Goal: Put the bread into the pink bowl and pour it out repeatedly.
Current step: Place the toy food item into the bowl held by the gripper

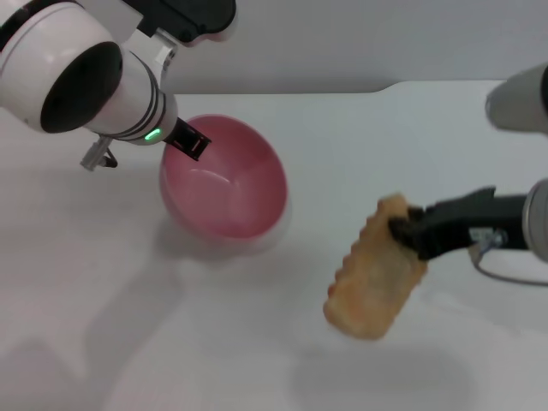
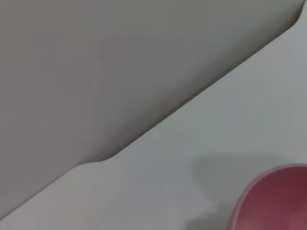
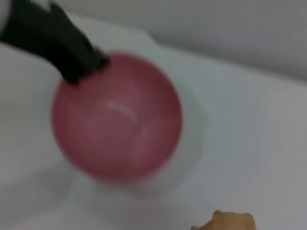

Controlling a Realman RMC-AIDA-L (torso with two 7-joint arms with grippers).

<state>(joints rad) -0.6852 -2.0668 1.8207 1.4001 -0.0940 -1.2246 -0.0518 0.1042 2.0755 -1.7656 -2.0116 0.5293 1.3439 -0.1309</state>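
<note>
The pink bowl (image 1: pixel 224 178) is tipped with its opening toward the right, and nothing lies inside it. My left gripper (image 1: pixel 187 139) is shut on its far-left rim. To the right, the bread (image 1: pixel 377 267) hangs tilted above the table, casting a shadow below. My right gripper (image 1: pixel 408 229) is shut on its upper end. In the right wrist view I see the empty pink bowl (image 3: pixel 117 117), the left gripper's dark fingers (image 3: pixel 79 60) on its rim, and a tip of the bread (image 3: pixel 229 221). The left wrist view catches only an edge of the pink bowl (image 2: pixel 276 199).
The white table (image 1: pixel 171 342) carries nothing else. Its back edge (image 1: pixel 342 89) meets a grey wall, with a step in the edge at the right. A thin cable (image 1: pixel 505 272) loops under my right wrist.
</note>
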